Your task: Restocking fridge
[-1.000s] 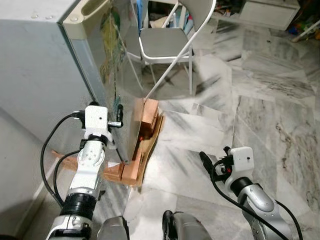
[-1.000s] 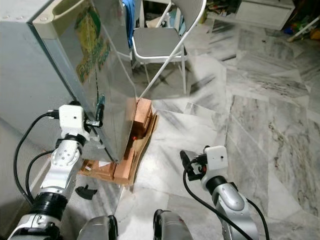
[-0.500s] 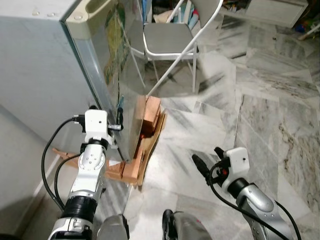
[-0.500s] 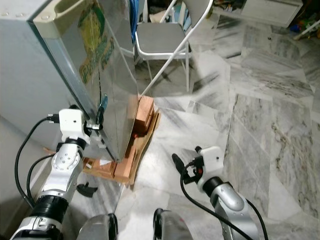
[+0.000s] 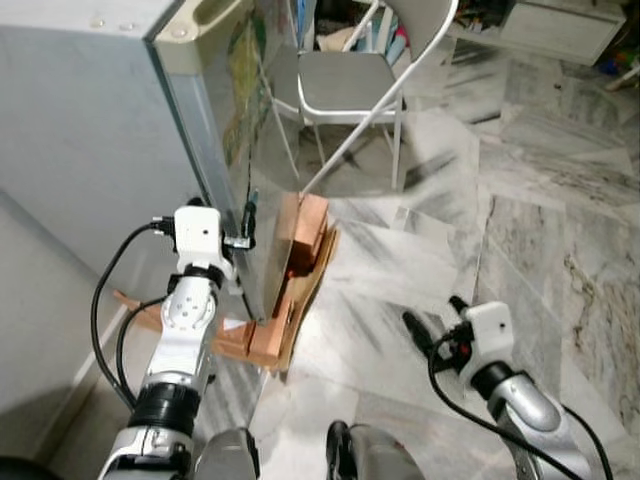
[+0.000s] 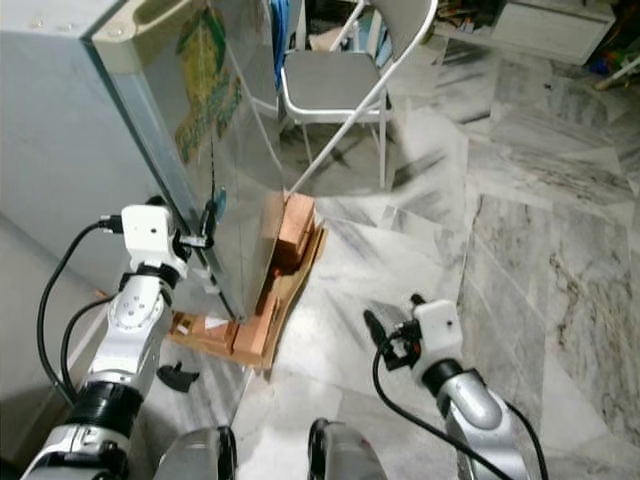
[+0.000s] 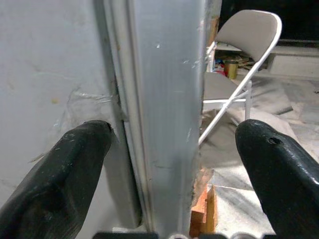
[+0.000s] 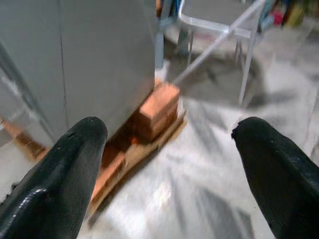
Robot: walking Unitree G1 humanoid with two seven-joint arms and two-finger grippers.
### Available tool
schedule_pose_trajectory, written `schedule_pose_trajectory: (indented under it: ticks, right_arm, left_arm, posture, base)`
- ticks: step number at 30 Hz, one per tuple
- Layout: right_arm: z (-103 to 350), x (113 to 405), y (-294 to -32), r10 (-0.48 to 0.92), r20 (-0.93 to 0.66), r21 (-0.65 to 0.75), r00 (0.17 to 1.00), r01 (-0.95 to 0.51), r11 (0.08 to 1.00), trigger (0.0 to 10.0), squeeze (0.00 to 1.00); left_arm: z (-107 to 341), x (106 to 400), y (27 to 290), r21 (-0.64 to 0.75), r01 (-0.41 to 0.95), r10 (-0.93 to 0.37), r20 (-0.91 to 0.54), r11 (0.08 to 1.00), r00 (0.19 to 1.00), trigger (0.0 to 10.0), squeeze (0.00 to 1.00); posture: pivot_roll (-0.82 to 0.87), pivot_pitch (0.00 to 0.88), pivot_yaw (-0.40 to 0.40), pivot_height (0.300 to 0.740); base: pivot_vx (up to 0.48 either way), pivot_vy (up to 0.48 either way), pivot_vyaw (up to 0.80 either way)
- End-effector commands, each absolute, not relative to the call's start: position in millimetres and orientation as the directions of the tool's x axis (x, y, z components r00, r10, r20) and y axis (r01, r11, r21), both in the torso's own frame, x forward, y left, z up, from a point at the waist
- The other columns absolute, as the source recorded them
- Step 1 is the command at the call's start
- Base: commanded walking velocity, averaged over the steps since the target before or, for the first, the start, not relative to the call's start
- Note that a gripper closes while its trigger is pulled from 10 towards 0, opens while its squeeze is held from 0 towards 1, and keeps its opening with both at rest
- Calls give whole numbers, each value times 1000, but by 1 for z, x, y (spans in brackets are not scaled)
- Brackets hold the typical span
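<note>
Since a second ago both grippers stay spread and empty: the right gripper (image 5: 428,333) over the marble floor (image 5: 560,200), the left gripper (image 7: 169,164) straddling the fridge door (image 5: 255,130) edge. Judging by its steel skin, the door is stiff, heavy and slick, best hooked behind that edge. Its seam shows clearly in the left wrist view, while wooden blocks (image 8: 154,107) and a folding chair (image 5: 365,80) beyond show from the head.

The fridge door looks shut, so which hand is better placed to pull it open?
The left hand, probably: its open fingers straddle the fridge door edge. The right hand hangs open over the floor, apart from the fridge.
</note>
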State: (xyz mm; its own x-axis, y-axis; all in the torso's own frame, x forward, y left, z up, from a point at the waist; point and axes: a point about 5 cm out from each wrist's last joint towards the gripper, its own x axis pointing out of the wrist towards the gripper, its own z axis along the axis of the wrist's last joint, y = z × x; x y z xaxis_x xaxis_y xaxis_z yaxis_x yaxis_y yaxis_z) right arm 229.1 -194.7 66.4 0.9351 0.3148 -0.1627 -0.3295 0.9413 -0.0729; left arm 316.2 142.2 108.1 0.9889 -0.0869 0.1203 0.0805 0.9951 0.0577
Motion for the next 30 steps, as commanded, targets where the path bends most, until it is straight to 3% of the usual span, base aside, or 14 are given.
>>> schedule_pose_trajectory:
  ticks: [1,19,30]
  right_arm:
    - [70,231,-194,314,-145,-86,938,-328,941,10000,0]
    - [100,242,-160,379,-7,-77,925,-378,922,10000,0]
    - [119,249,-157,333,61,-22,941,-333,943,10000,0]
  left_arm:
    - [112,316,137,63,109,-117,134,992,984,10000,0]
    - [110,312,127,46,162,-166,115,986,979,10000,0]
    - [120,325,120,56,189,-195,135,980,971,10000,0]
  posture:
    - [-7,128,-28,740]
    - [6,121,-18,740]
    - [8,115,-11,740]
  base:
    - [0,0,0]
    - [0,0,0]
    - [0,0,0]
